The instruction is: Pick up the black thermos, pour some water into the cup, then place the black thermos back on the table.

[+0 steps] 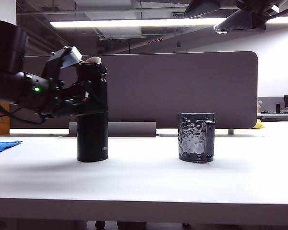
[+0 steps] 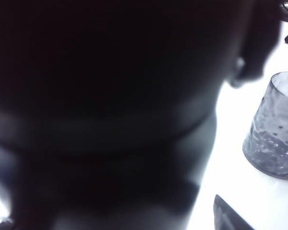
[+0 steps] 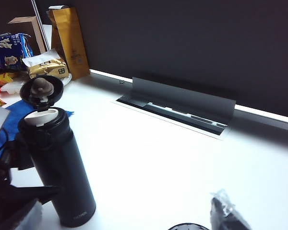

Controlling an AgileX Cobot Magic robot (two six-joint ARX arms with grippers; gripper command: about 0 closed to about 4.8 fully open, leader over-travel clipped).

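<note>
Exterior view: low, level with the bench edge, facing the grey partition. Left wrist view: pressed close to the black thermos, cup beside. Right wrist view: high, looking down. All three share the thermos.

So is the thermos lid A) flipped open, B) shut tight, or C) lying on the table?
A: the thermos stands upright on the table with its flip lid hinged back, showing the beige spout.
</note>
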